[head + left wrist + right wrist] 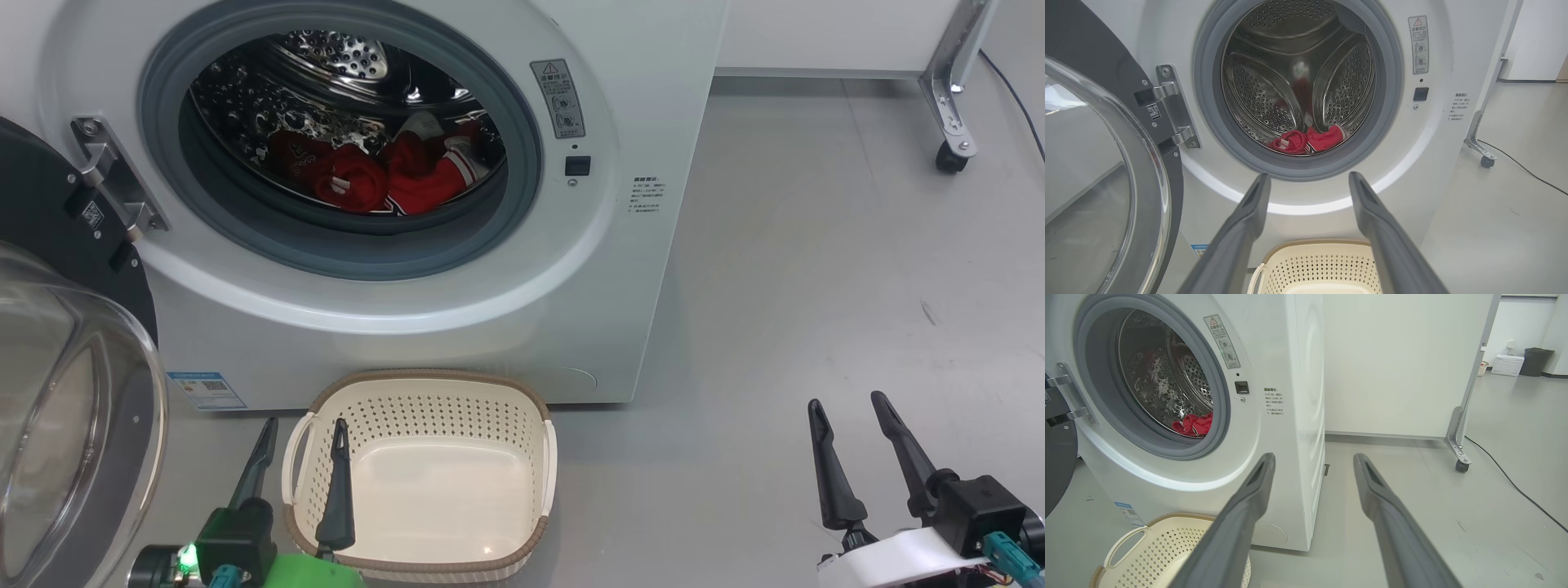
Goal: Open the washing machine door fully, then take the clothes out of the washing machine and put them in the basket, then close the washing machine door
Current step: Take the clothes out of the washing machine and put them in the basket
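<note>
Left claw (pixel 304 425) open, empty, by basket (pixel 424 376) left rim; right claw (pixel 846 402) open, empty, well right of it. Clothes (pixel 384 180) in washer (pixel 490 310) ahead of left claw (door (pixel 49 188) swung open to its left).

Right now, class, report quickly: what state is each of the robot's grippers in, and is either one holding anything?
Left gripper: open, holding nothing.
Right gripper: open, holding nothing.
</note>
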Robot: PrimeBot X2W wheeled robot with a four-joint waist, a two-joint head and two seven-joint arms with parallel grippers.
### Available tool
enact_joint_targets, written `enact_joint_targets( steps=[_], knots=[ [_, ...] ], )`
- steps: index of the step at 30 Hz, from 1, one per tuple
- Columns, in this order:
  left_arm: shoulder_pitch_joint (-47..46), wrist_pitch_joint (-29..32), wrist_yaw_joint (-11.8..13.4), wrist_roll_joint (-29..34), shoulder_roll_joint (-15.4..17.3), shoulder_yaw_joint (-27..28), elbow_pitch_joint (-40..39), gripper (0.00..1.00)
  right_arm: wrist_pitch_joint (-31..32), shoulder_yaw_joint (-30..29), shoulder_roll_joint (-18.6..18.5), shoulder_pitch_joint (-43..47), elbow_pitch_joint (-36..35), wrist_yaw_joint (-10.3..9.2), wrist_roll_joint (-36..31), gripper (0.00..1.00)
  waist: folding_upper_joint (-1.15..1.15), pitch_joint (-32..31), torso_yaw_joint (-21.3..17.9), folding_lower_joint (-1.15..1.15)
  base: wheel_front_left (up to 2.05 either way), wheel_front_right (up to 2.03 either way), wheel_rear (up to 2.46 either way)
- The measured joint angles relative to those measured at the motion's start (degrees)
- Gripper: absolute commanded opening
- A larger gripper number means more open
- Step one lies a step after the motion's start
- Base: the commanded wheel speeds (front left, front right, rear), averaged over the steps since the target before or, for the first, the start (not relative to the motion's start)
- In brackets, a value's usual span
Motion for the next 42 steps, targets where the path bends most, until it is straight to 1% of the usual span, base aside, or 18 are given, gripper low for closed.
enact_joint_targets(
  steps=[8, 15, 22, 27, 32, 34, 39, 42],
  knots=[
    [-0.04, 0.0, 0.0, 0.0, 0.0, -0.15, 0.32, 1.0, 0.0, 0.04, 0.04, 0.0, 0.2, 0.01, -0.01, 1.0, 0.0, -0.07, -0.08, 0.0, 0.0, 0.0, 0.0],
    [-0.73, 0.09, 0.01, -0.15, 0.0, -0.62, 0.83, 1.0, 0.0, 0.6, 0.08, -0.01, 0.13, 0.44, -0.03, 1.0, 0.0, 0.83, -0.55, 0.0, 0.0, 0.0, 0.0],
    [-3.71, 1.34, 0.01, -2.77, 0.0, -1.82, 2.26, 1.0, 0.0, 0.75, -0.23, -0.23, -0.35, 0.48, -0.05, 1.0, 0.0, 2.64, -1.19, 0.0, 0.0, 0.0, 0.0],
    [-6.97, 4.97, 0.0, -6.7, 0.02, -3.79, 4.8, 1.0, 0.0, 0.73, -1.2, -0.88, -1.02, 0.49, -0.04, 1.0, 0.0, 4.83, -1.79, 0.0, 0.0, 0.0, 0.0],
    [-12.02, 10.01, -0.07, -10.06, -0.02, -5.75, 8.24, 1.0, 0.0, 0.73, -1.96, -2.42, -2.08, 0.6, -0.03, 1.0, 0.0, 7.63, -2.45, 0.0, 0.0, 0.0, 0.0],
    [-14.22, 12.18, -0.47, -11.52, -0.03, -6.06, 9.66, 1.0, 0.0, 0.91, -2.11, -3.13, -2.31, 0.66, 0.02, 1.0, 0.0, 8.83, -2.76, 0.0, 0.0, 0.0, 0.0],
    [-19.97, 18.93, -0.64, -14.57, -0.08, -6.32, 13.56, 1.0, 0.0, 1.4, -2.41, -5.08, -3.01, 0.98, 0.44, 1.0, 0.0, 11.97, -3.77, 0.0, 0.0, 0.0, 0.0],
    [-25.15, 22.75, -0.63, -15.57, -0.2, -4.82, 15.68, 1.0, 0.0, 1.58, -2.6, -6.54, -3.25, 0.98, 1.42, 1.0, 0.0, 14.55, -4.85, 0.0, 0.0, 0.0, 0.0]
  ],
)
